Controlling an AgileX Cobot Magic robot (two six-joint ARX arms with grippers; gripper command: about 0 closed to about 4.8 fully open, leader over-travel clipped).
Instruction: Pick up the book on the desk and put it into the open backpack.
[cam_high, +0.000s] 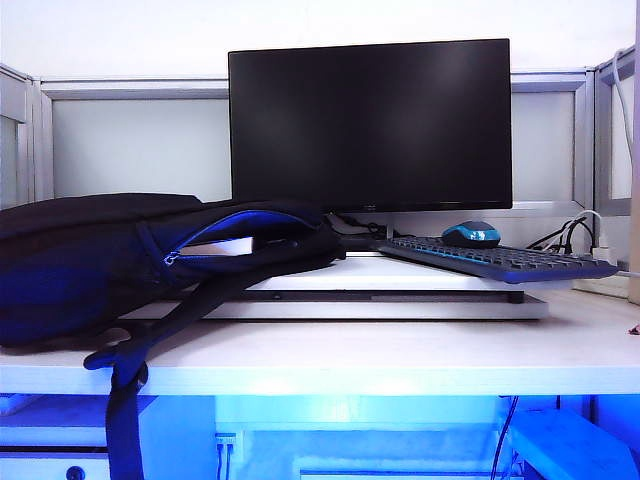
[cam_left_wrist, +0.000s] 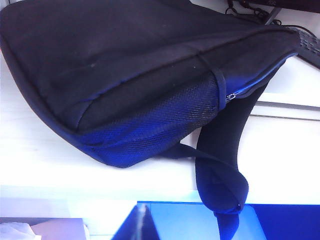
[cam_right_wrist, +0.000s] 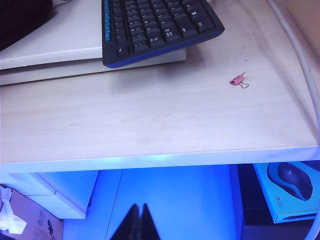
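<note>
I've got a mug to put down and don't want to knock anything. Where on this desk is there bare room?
The desk is bare in front of the riser board, between the backpack and the small pink clip. The left is crowded by the backpack and its strap; the riser carries the keyboard and mouse.

**Count of things on and around the desk**

One desk (cam_high: 400, 360) carries one riser board (cam_high: 400, 300). On the desk there is one backpack (cam_high: 90, 255), with one book (cam_high: 222, 246) showing in its open mouth. One monitor (cam_high: 370, 125) stands behind the riser board, one keyboard (cam_high: 495, 260) lies on it, and one mouse (cam_high: 471, 234) sits behind the keyboard. One pink binder clip (cam_right_wrist: 237, 81) lies on the desk beside the keyboard. Two grippers are counted: the right gripper (cam_right_wrist: 138, 212), closed, higher than the desk edge, and the left gripper (cam_left_wrist: 141, 212), closed, likewise higher than the desk edge.
</note>
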